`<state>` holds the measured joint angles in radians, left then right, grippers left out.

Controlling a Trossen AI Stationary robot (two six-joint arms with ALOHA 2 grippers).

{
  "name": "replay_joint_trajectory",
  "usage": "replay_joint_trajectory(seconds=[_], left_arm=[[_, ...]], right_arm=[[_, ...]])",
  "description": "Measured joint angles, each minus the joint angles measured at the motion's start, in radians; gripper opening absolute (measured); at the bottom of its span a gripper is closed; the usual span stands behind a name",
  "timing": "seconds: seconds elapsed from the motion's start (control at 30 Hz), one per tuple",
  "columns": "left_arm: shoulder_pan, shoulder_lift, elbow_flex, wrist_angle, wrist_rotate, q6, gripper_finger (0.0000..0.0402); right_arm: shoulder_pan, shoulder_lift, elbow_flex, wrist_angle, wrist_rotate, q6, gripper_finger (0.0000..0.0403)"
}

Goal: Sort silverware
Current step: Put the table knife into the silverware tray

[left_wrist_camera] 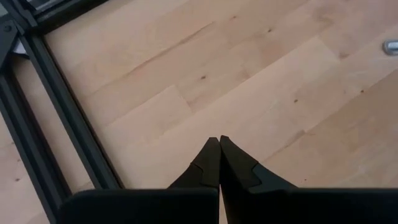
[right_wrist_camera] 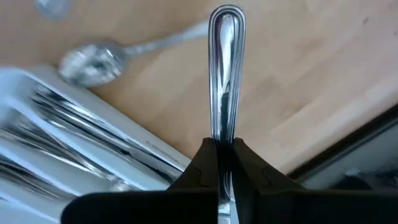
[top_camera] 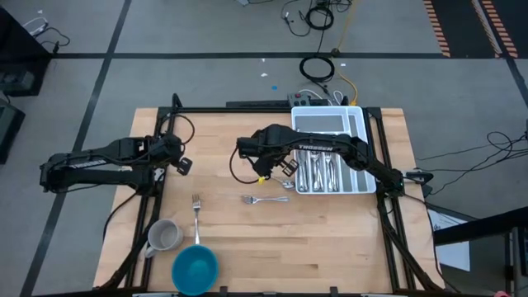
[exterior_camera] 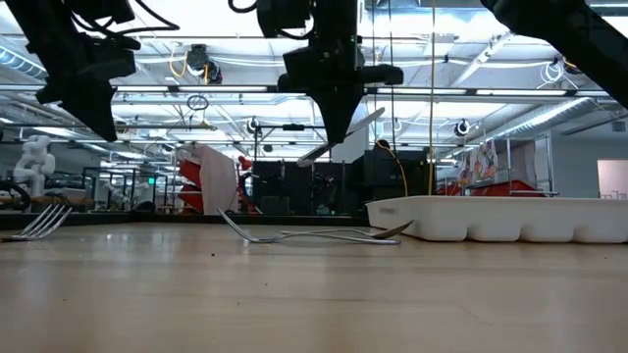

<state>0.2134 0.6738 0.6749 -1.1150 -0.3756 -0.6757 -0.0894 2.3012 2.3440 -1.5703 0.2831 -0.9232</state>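
Observation:
My right gripper (right_wrist_camera: pixel 224 144) hangs above the table just left of the white organiser tray (top_camera: pixel 360 132), shut on a slim silver piece of silverware (right_wrist_camera: pixel 225 74); which kind it is does not show. The tray's compartments hold several pieces of silverware (top_camera: pixel 320 169). On the wood below lie a spoon (right_wrist_camera: pixel 93 62), a fork (top_camera: pixel 264 199) and another fork (top_camera: pixel 196 213). My left gripper (left_wrist_camera: pixel 219 142) is shut on nothing, held above the table's left part (top_camera: pixel 183 165). My right gripper pinches the piece's slim shaft (right_wrist_camera: pixel 224 134) between its two fingers, coming steeply from above. The ridged, rounded handle end (right_wrist_camera: pixel 227 18) sticks out past the fingertips. In the low view the piece (exterior_camera: pixel 365 123) is tilted and lifted clear of the table, showing on both sides of the fingers.
A grey mug (top_camera: pixel 163 237) and a blue bowl (top_camera: pixel 195 269) stand near the table's front left. A black frame rail (left_wrist_camera: pixel 56 137) runs along the left edge. Bare wood lies across the middle and front right of the table.

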Motion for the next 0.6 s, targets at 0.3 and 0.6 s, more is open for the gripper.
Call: replay_joint_trajectory(seconds=[0.3,0.6], left_arm=[[0.0,0.0,-0.028,0.06,0.005,-0.05,0.0],[0.0,0.0,-0.028,0.174,0.005,-0.051,0.0]], right_arm=[[0.045,-0.171,0.0,-0.001,-0.139,0.095,0.0],[0.05,-0.4,-0.111,0.0,-0.202,0.211,0.0]])
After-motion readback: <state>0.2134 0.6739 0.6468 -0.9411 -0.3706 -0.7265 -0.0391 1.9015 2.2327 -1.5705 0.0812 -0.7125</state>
